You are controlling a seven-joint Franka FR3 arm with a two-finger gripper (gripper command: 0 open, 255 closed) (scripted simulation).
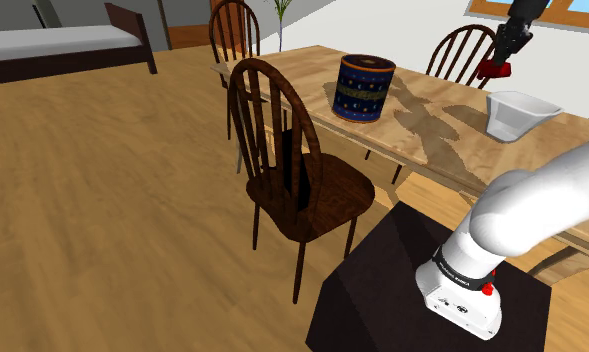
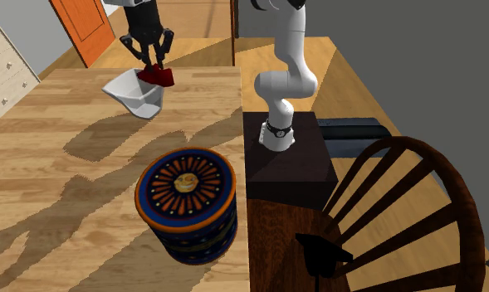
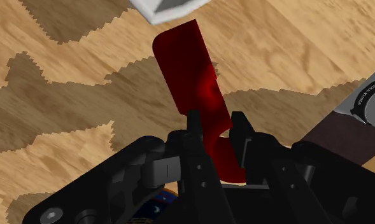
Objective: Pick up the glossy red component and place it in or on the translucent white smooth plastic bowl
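Gripper (image 3: 214,124): fingers clamped on red component (image 3: 189,70) at near end, so bulk projects past fingertips, free to drop. White bowl (image 2: 134,98) just beyond component's far tip, below gripper. Load held above table (image 2: 51,166), likely for rim clearance.

No readable text — just tiny white lettering on the arm's band (image 1: 458,271).

We find the tin (image 1: 363,87) and bowl (image 1: 522,112) well apart on the table (image 1: 437,135), a chair (image 1: 322,195) beside its edge.
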